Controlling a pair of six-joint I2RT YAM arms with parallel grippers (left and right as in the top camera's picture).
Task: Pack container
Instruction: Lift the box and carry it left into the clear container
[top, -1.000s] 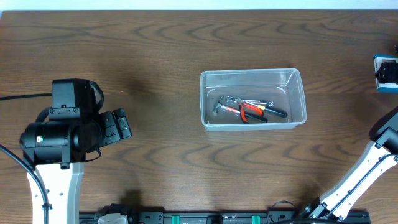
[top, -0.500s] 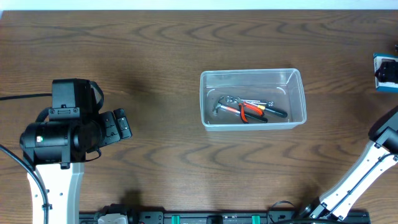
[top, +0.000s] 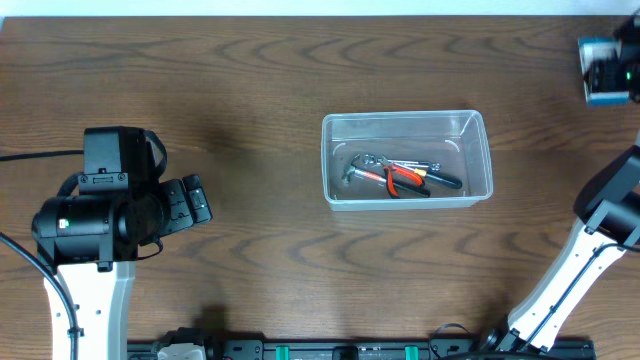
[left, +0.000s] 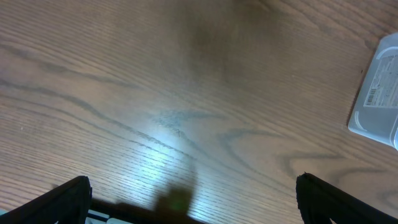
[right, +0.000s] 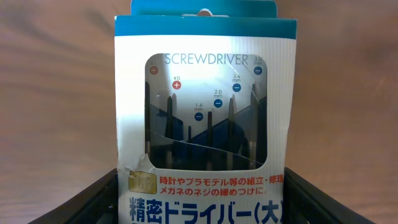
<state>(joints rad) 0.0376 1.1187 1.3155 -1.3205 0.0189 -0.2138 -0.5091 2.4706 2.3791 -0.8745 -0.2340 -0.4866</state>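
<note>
My right gripper is squeezing the screwdriver pack, up in the top right corner of the overhead view. The container sits in the middle, well apart, down and left of it. My left gripper is spread wide, holding nothing.

This looks like a robotics lab bench. A clear container of hand tools sits on a bare wood-grain table. One white-and-black robot arm stands left of the container and a second arm right of it. A black equipment rail runs along the table edge below it, and a retail-packed screwdriver set is at its far right.
</note>
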